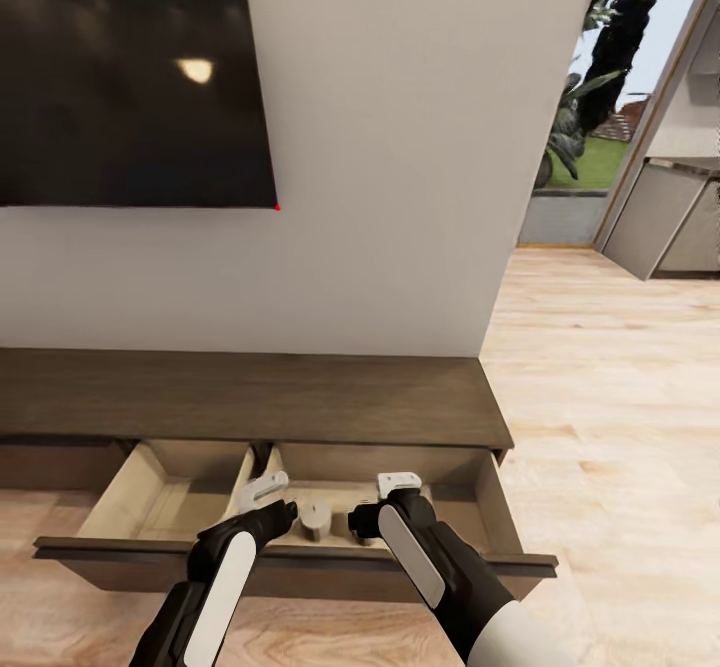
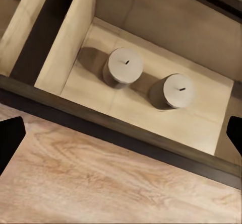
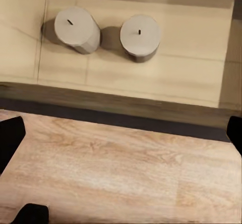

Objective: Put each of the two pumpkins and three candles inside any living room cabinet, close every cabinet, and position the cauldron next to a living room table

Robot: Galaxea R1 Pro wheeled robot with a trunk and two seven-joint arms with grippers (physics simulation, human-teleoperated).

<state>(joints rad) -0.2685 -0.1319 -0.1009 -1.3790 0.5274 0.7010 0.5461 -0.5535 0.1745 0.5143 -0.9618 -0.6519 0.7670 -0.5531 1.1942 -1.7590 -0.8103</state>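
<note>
The long dark-brown cabinet (image 1: 250, 397) stands against the wall with one wide drawer (image 1: 120, 553) pulled out, showing its pale beige inside. Two short whitish-grey candles (image 2: 123, 66) (image 2: 176, 90) stand upright side by side in the drawer's right compartment; in the right wrist view they are the candles (image 3: 75, 28) (image 3: 140, 36). The head view shows one candle (image 1: 315, 519) between my arms. My left gripper (image 1: 285, 495) and right gripper (image 1: 368, 503) hover above the drawer's front edge, both open and holding nothing. A third candle, the pumpkins, the cauldron and the table are out of view.
A black TV screen (image 1: 130, 77) hangs on the white wall above the cabinet. A divider (image 1: 248, 482) splits the drawer, with another compartment (image 1: 165, 502) to the left. Wooden floor (image 1: 600, 417) runs right toward grey kitchen cupboards (image 1: 660, 217) and a window with plants.
</note>
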